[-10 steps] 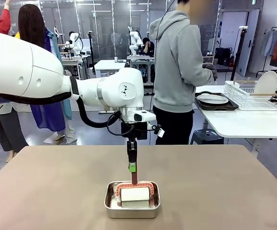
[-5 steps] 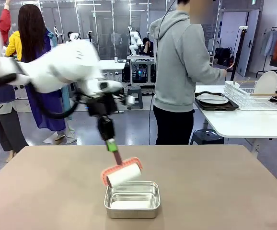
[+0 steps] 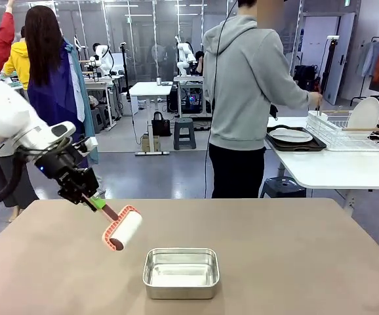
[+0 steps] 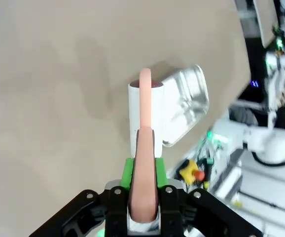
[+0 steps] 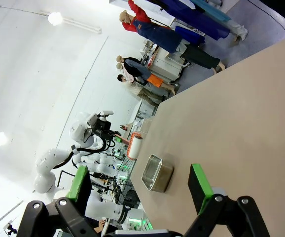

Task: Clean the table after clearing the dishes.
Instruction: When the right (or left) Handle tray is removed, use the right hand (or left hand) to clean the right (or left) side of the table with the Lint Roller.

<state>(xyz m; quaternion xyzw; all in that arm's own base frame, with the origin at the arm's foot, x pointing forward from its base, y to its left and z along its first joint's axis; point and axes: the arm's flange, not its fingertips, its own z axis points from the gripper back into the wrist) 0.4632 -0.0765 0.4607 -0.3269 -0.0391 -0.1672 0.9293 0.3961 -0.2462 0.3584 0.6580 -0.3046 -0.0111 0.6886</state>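
Lab workspace: glass partitions (image 3: 140,36), workbenches (image 3: 151,88), stool (image 3: 182,130), bare floor.

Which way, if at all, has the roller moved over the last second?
Yes: the left gripper lifted the roller out of the steel pan, to its left.

No legible text or labels.

I see open tabletop across the right half of the table (image 3: 307,249). A steel pan (image 3: 180,289) sits near the front middle. A lint roller (image 3: 124,228) hangs over the left side.
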